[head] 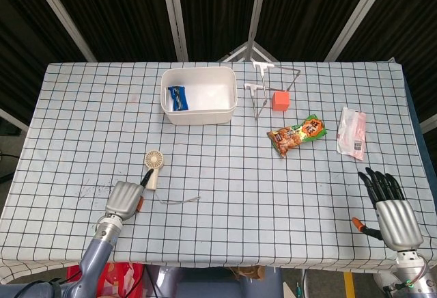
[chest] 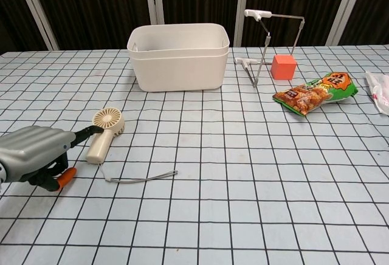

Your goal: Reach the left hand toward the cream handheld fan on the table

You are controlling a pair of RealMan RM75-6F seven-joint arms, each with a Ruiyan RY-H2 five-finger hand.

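Observation:
The cream handheld fan point(head: 153, 167) lies on the checked tablecloth at the front left, round head away from me and handle point(chest: 98, 146) pointing at the near edge. Its thin wrist cord point(chest: 143, 178) trails off to the right. My left hand point(head: 124, 199) hovers low just left of and nearer than the handle, silver back up, holding nothing. In the chest view the left hand point(chest: 33, 152) stretches one dark fingertip point(chest: 88, 132) toward the fan's neck, touching it. My right hand point(head: 392, 212) hovers at the front right edge with fingers spread and nothing in it.
A white bin point(head: 198, 70) with a blue packet point(head: 178, 97) stands at the back centre. To its right are a wire stand point(head: 263, 86), an orange cube point(head: 280, 100), a snack bag point(head: 296, 134) and a white pouch point(head: 352, 132).

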